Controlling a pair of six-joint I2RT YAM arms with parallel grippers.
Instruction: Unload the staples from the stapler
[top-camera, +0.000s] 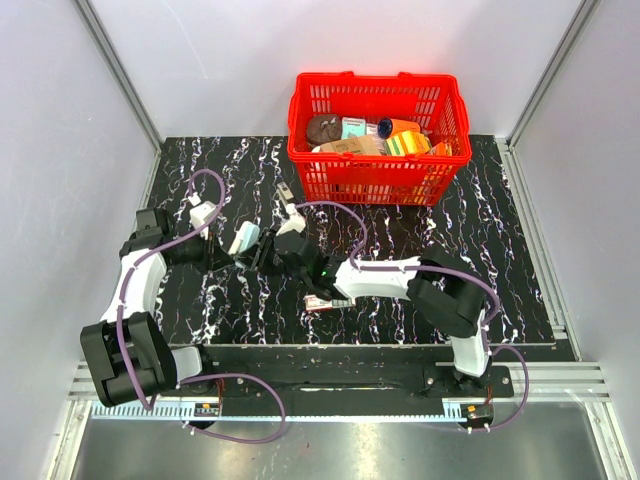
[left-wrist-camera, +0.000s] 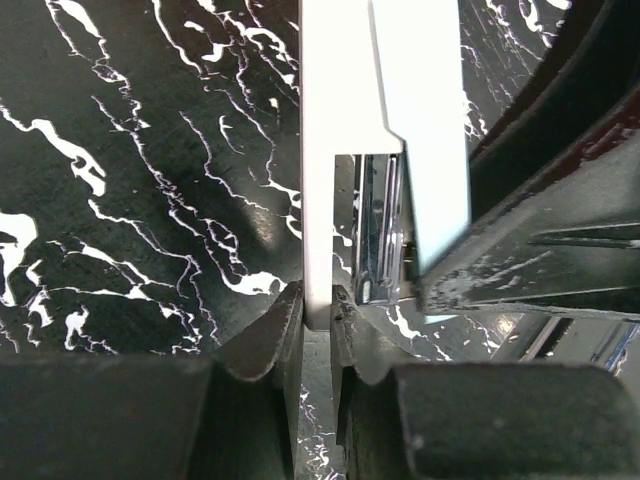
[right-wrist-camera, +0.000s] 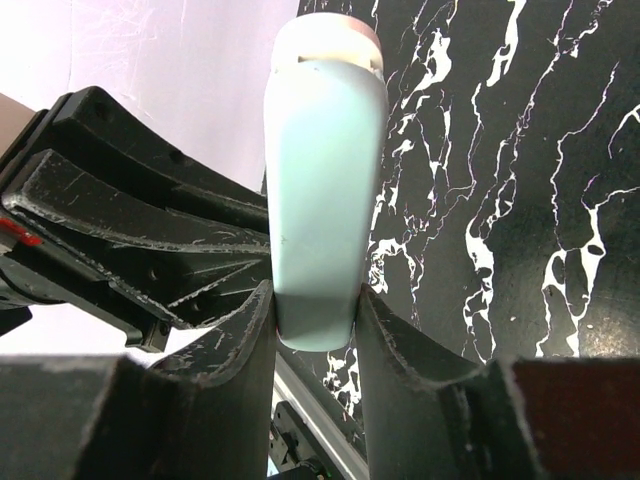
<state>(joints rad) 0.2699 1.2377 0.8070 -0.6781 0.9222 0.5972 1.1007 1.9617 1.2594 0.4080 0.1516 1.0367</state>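
The stapler (top-camera: 245, 238) that I hold has a pale blue top and a white base, and sits left of the table's middle. In the left wrist view my left gripper (left-wrist-camera: 318, 310) is shut on the thin white base plate (left-wrist-camera: 322, 150). A silvery metal staple channel (left-wrist-camera: 380, 230) shows between that plate and the blue top (left-wrist-camera: 420, 120). My right gripper (right-wrist-camera: 315, 320) is shut on the end of the blue top (right-wrist-camera: 325, 180). In the top view the left gripper (top-camera: 225, 256) and the right gripper (top-camera: 268, 250) meet at the stapler from either side.
A red basket (top-camera: 370, 180) full of goods stands at the back. A small flat red-and-white box (top-camera: 322, 301) lies under my right arm. A small slim grey object (top-camera: 286, 191) lies in front of the basket. Rails edge the marbled black table.
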